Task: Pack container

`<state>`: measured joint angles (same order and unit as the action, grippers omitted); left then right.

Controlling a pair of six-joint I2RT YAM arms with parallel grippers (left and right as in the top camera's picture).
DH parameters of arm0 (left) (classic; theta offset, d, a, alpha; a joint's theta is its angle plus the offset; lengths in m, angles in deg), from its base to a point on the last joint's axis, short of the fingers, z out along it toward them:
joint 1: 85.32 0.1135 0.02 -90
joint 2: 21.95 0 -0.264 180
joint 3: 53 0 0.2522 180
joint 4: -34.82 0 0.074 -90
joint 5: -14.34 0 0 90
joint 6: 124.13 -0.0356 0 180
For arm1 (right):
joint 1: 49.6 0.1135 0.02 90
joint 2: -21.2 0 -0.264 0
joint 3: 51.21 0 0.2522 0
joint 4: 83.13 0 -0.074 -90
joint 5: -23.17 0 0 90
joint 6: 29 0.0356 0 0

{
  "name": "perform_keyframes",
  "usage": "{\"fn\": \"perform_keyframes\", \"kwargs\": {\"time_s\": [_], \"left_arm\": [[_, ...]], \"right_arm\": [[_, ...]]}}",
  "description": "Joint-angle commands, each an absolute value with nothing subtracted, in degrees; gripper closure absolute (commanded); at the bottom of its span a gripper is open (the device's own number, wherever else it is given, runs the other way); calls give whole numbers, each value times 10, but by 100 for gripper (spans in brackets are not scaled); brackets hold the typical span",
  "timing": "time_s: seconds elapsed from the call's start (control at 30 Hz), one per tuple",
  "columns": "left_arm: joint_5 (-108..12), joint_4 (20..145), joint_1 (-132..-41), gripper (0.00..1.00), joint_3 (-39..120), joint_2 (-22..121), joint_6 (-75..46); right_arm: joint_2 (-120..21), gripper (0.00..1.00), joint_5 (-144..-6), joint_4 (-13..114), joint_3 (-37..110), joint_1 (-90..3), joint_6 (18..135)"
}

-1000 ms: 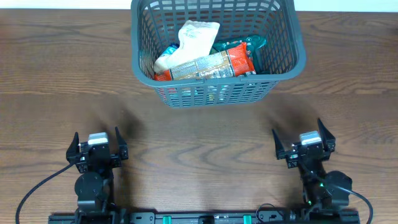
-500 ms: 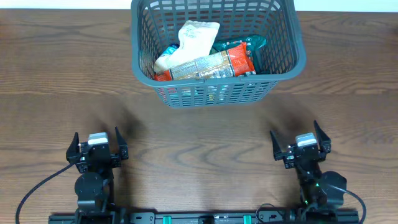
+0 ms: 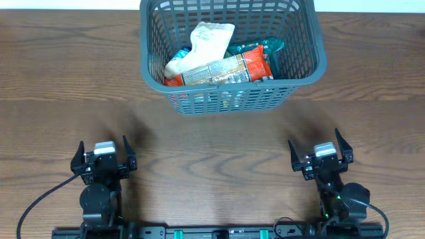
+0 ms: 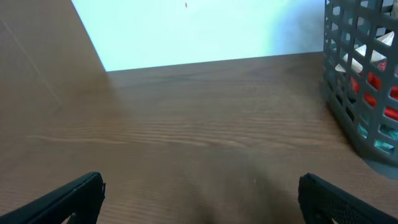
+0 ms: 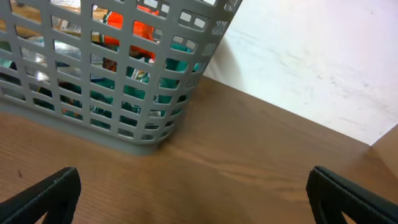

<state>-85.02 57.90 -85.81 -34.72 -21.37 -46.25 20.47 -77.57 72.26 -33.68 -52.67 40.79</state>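
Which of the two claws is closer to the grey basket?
Right. The right gripper faces the near wall of the basket; the left gripper sits off past its left corner, farther away.

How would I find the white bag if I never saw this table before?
Look at the far side of the table, away from the arms, where a big grey basket stands. Inside it, the white bag lies on top of the pile, toward the left. It is the only pale one, next to an orange packet and a teal packet.
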Motion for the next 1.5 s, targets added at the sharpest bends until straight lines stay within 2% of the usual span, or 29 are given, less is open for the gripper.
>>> {"fn": "perform_keyframes", "kwargs": {"time_s": [0.0,0.23,0.5,0.7,0.87,1.47], "left_arm": [[-851,583,-861,1,-362,-217,-470],[-851,583,-861,2,-362,-217,-470],[-851,583,-861,2,-362,-217,-470],[-851,583,-861,1,-362,-217,-470],[-851,583,-861,2,-362,-217,-470],[-851,583,-861,1,-362,-217,-470]], "right_arm": [[209,1,-780,724,-340,-523,399],[209,1,-765,732,-341,-523,402],[209,1,-697,744,-341,-523,498],[209,1,-695,752,-341,-523,508],[209,1,-656,752,-341,-523,562],[209,1,-656,718,-341,-523,563]]}}
